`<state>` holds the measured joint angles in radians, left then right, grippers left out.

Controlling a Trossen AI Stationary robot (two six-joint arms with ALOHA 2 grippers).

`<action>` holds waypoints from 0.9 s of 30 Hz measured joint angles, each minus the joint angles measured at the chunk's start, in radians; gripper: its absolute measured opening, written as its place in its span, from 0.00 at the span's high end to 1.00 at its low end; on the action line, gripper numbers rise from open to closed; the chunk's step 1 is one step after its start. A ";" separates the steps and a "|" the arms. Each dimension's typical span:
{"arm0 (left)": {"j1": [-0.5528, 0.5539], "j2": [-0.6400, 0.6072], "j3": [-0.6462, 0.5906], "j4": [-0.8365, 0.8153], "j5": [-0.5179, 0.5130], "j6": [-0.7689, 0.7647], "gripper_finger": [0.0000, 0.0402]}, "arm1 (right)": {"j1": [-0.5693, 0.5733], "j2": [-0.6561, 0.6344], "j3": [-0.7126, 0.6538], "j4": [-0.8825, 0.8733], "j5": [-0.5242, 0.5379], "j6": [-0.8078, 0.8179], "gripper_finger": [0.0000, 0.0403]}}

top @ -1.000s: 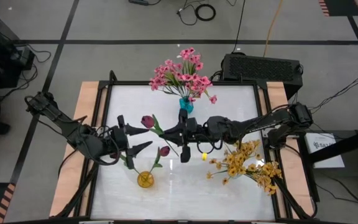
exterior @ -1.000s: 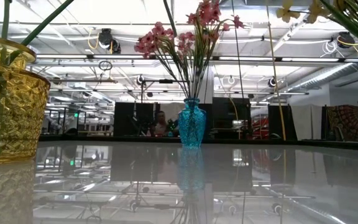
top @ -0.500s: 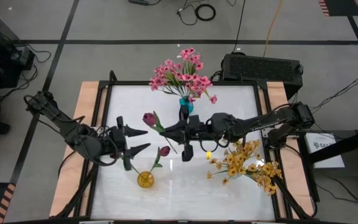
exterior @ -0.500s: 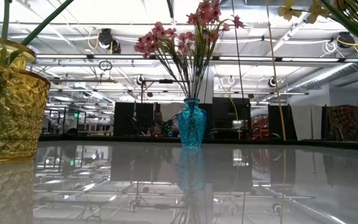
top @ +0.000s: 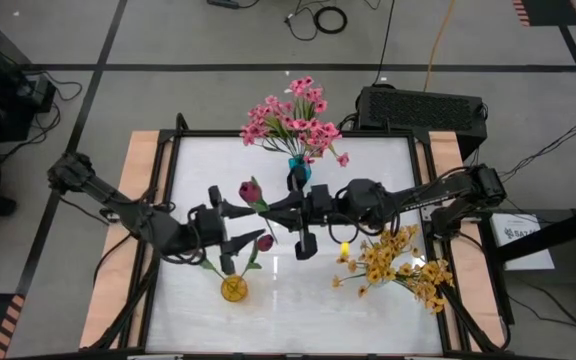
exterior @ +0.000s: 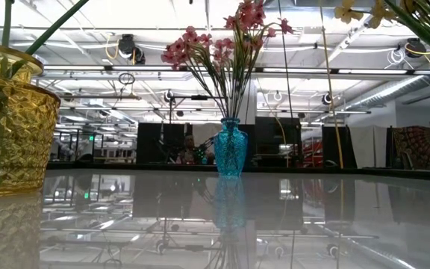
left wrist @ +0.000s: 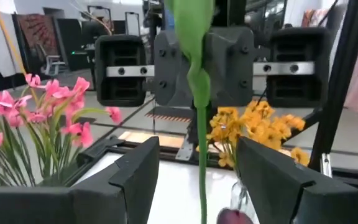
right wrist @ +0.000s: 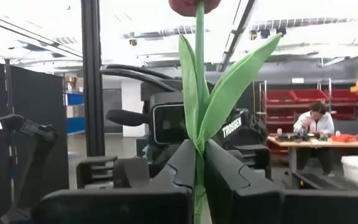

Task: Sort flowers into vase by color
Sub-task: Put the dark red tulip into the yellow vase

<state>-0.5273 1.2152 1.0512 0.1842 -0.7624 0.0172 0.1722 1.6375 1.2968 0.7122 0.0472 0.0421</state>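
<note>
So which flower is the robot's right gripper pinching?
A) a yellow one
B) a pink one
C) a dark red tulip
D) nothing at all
C: the right gripper is shut on the green stem of a dark red tulip, while the pink flowers sit in the blue vase.

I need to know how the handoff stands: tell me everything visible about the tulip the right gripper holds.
The tulip is artificial: a dark maroon bud on a thin green stem with two long pointed leaves. The right gripper is shut on the stem just below the leaves, holding it above the table's middle, near the blue vase. The left gripper, open, brackets the stem without touching it.
</note>
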 joint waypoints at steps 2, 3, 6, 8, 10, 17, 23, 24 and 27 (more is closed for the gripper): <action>0.014 0.000 0.000 0.005 0.021 -0.004 0.45 | 0.000 0.000 0.000 0.010 -0.001 -0.018 0.97; 0.022 0.002 0.000 0.006 0.041 -0.008 0.45 | 0.000 0.000 0.000 0.015 -0.001 -0.025 0.97; 0.051 0.027 0.000 0.042 0.105 -0.024 0.45 | 0.000 0.000 0.000 0.016 -0.001 -0.036 0.97; 0.068 0.040 0.000 0.066 0.135 -0.035 0.45 | 0.000 0.000 0.000 0.017 -0.001 -0.046 0.97; 0.089 0.052 0.000 0.100 0.165 -0.032 0.45 | 0.000 0.000 0.000 0.019 -0.001 -0.056 0.97; 0.122 0.057 0.000 0.107 0.257 -0.029 0.46 | 0.000 0.000 0.000 0.018 -0.001 -0.058 0.97; 0.123 0.057 0.000 0.105 0.259 -0.010 0.58 | 0.000 0.000 0.000 0.014 -0.001 -0.058 0.97; 0.122 0.057 0.000 0.103 0.260 -0.008 0.61 | 0.000 0.000 0.000 0.011 -0.001 -0.058 0.97; 0.121 0.051 0.000 0.099 0.260 -0.001 0.67 | 0.000 0.000 0.000 0.009 -0.001 -0.058 0.97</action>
<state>-0.4061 1.2663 1.0512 0.2833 -0.5020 0.0166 0.1722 1.6377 1.2968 0.7209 0.0463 -0.0162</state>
